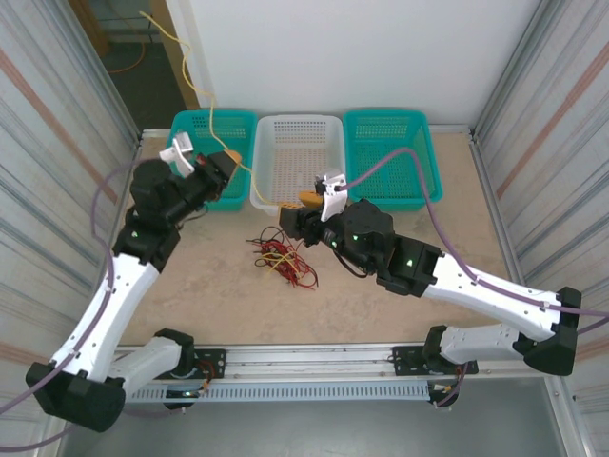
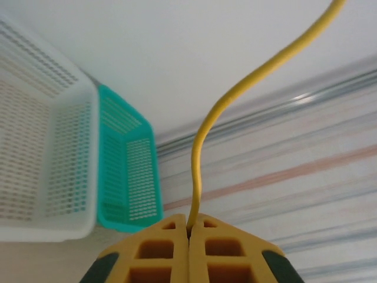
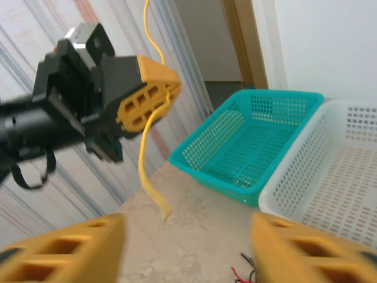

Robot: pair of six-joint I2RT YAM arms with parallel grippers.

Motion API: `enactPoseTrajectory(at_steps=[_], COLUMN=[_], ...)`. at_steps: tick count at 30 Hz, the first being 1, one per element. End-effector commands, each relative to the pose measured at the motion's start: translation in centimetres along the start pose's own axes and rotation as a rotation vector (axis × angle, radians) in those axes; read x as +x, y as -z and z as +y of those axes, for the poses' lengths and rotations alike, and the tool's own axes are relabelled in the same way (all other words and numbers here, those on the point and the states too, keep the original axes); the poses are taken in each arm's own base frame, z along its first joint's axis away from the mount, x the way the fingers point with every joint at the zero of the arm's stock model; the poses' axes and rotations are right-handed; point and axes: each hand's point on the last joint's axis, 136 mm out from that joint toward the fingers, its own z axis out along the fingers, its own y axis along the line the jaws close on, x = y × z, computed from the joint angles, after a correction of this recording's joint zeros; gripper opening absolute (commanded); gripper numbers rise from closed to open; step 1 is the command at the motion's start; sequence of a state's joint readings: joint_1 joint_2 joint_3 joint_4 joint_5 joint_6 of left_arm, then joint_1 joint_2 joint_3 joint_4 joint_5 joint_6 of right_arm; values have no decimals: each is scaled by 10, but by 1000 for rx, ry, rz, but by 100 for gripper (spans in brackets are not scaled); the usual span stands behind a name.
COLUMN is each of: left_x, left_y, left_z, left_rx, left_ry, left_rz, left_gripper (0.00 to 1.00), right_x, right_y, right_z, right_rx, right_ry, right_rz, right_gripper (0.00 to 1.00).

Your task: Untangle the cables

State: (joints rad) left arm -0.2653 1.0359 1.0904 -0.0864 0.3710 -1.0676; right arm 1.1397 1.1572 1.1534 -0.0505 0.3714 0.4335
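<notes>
A yellow cable [image 2: 235,94] is pinched between the shut orange fingers of my left gripper [image 2: 189,227], held above the left teal basket [image 1: 190,129]. From my left gripper [image 1: 228,162], this cable [image 1: 205,86] runs up out of the cell. Its short free end [image 3: 144,159] dangles below the left gripper [image 3: 150,94]. A tangle of red, yellow and black cables [image 1: 281,257] lies on the table in front of the baskets. My right gripper [image 1: 293,209] hovers high above the table, near the front edge of the white basket. Its jaws [image 3: 188,253] are wide open and hold nothing, with a few tangle strands [image 3: 247,272] below them.
Three baskets line the back wall: teal at the left [image 3: 253,141], white in the middle [image 1: 298,157], teal at the right [image 1: 390,152]. Corrugated walls close in both sides. In the left wrist view, the white basket [image 2: 41,147] and a teal basket [image 2: 126,171] lie to the left.
</notes>
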Motion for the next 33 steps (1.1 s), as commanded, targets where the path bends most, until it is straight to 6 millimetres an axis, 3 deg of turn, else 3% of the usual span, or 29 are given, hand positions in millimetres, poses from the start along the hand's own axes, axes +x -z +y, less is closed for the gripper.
enactPoseTrajectory(at_steps=[1,5,9,13,17,22,27,33], left_x=[11,-3,1,-6,-48,-106,-135,-147], left_y=[2,-8,-27,-38,-43,-32,-33,-54], left_z=[43,81,117,151,147,136,153,184], left_rx=[-182,-324,-395,-477,-501,-557,-640,-658], left_ry=[-125,-186,-180,-173,-320,-531,-597,-563], left_rz=[216,341,481,502,308,-24,-166,-216], left_gripper=[0,0,0,0,0,0,0,0], right_x=[-8,-6,-1,3,9,14,19,24], right_y=[16,25,30,34,35,33,33,36], right_z=[-18,-35,-44,-51,-56,-56,-55,-58], right_rx=[87,133,151,166,171,155,145,148], right_ry=[-9,-25,-49,-56,-65,-80,-84,-89], right_rz=[-16,-2,11,16,31,48,63,70], right_gripper=[68,68,66,65,64,63,62,62])
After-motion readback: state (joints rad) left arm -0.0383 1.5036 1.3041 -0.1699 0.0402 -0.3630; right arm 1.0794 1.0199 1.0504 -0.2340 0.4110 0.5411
